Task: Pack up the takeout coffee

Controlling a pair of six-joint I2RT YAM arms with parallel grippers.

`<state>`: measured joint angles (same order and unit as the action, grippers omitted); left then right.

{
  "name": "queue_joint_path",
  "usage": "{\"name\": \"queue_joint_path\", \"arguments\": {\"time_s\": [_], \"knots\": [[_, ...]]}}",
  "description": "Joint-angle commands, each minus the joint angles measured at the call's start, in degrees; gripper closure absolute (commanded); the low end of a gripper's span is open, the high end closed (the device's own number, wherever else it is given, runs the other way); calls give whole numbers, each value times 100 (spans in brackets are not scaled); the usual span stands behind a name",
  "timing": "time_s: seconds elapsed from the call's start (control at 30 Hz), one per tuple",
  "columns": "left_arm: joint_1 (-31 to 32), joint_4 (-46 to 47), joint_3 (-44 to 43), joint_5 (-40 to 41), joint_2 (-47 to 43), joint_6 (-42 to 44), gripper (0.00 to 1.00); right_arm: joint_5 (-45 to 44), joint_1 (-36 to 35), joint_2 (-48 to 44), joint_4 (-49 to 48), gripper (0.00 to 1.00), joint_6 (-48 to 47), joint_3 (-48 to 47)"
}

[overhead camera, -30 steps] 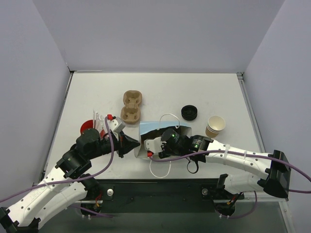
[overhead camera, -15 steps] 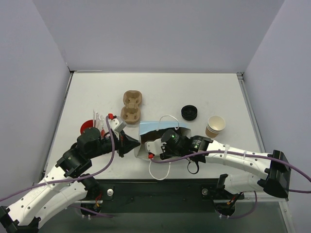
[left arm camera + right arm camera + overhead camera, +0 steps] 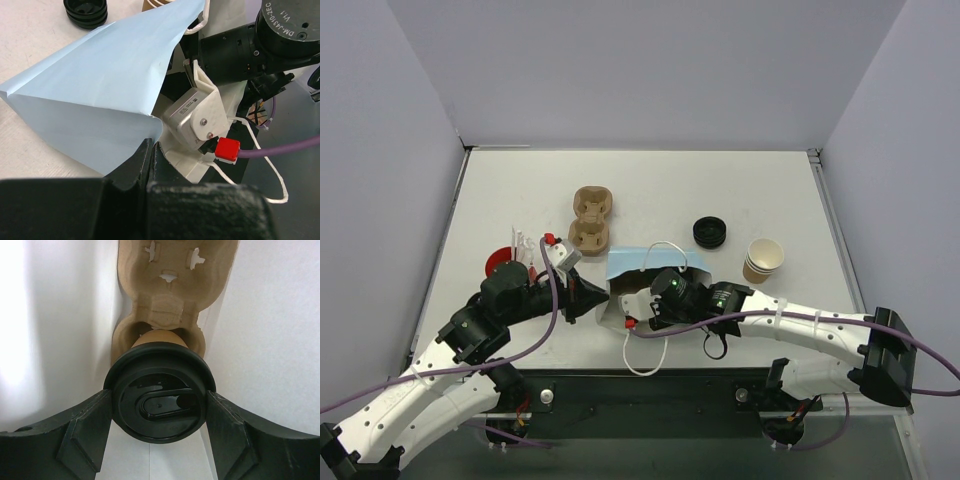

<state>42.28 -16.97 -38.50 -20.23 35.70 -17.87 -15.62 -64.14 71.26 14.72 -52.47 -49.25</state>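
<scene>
currently, my right gripper [image 3: 159,407] reaches into the light blue bag [image 3: 95,85], which stands upright on the table [image 3: 760,190] with its mouth facing up. both fingers press against opposite sides of the black lid [image 3: 160,390] of the kraft cup [image 3: 158,340], so the cup is gripped at the lid. the cup's base sits in the near socket of a pulp tray [image 3: 165,305] that lies inside the bag; the far socket of that tray holds nothing. white inner walls of the bag close in on both sides of the tray.

my left gripper [image 3: 151,152] is clamped on the edge of the bag's mouth, with its fingers together on the paper.

outside the bag, the red cup [image 3: 502,262] sits on the table beside my left arm, partly hidden. a second pulp tray [image 3: 590,218] lies behind the bag with both sockets vacant. spare black lids [image 3: 710,232] and a stack of kraft cups [image 3: 763,260] stand to the right.
</scene>
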Motion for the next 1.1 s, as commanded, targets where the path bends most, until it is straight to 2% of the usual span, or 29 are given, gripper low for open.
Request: {"name": "queue_joint_path", "arguments": {"time_s": [0.0,0.53,0.77,1.07], "knots": [[-1,89,-290,-86,7,-103,100,-126,59,45,-250,62,-36,153],[-1,115,-351,-139,139,-191,100,-56,253,186,-505,59,149,382],[-1,89,-351,-148,174,-208,100,-47,314,362,-733,51,193,399],[-1,71,-377,-148,209,-191,100,-12,402,388,-778,49,228,461]]}}
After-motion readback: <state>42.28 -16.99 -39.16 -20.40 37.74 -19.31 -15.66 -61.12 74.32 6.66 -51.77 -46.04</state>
